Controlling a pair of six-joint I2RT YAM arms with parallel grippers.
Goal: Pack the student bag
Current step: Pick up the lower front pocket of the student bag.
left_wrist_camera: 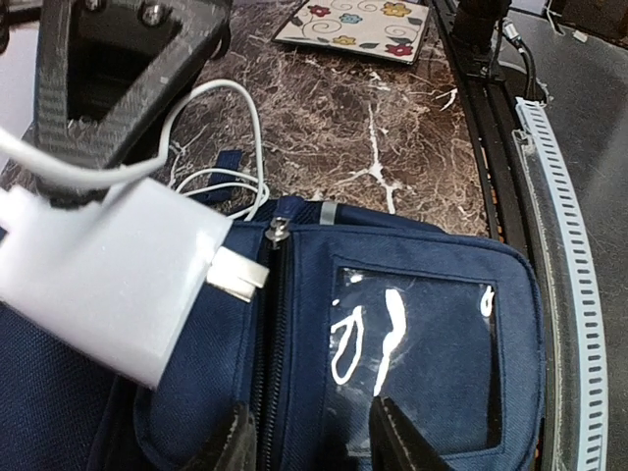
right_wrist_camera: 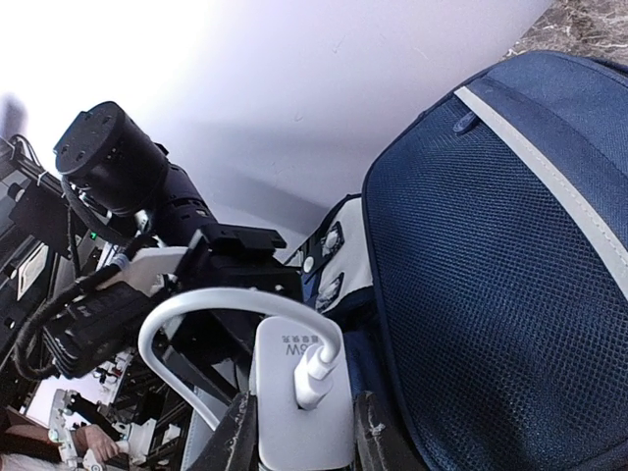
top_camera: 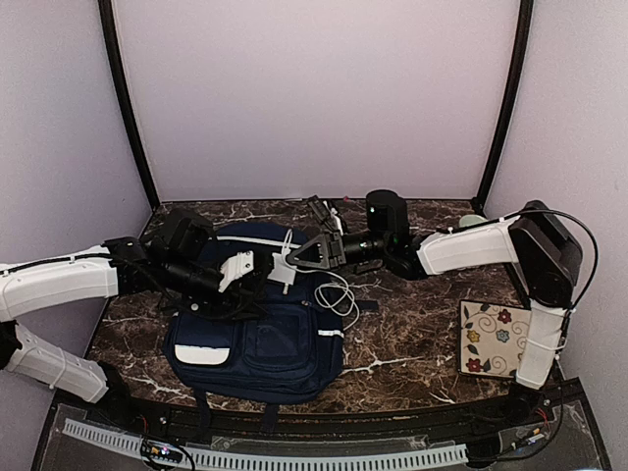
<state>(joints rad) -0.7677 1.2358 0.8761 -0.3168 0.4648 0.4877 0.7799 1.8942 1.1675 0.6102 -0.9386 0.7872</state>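
Navy student bag [top_camera: 265, 343], white charger [left_wrist_camera: 108, 285], brown marbled table [top_camera: 402, 358], cream floral board [top_camera: 491, 339]

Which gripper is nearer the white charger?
Right. The right gripper is clamped on the white charger, holding it over the student bag. The left gripper hovers beside it, over the bag's front pocket, not touching the charger.

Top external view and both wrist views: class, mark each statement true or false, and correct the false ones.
1. The right gripper holds a white charger. True.
2. The charger's cable is unplugged. False: its white plug sits in the charger.
3. The student bag lies on a brown marbled table. True.
4. The flower-patterned board lies on the bag. False: it lies on the table by the right arm, apart from the bag.
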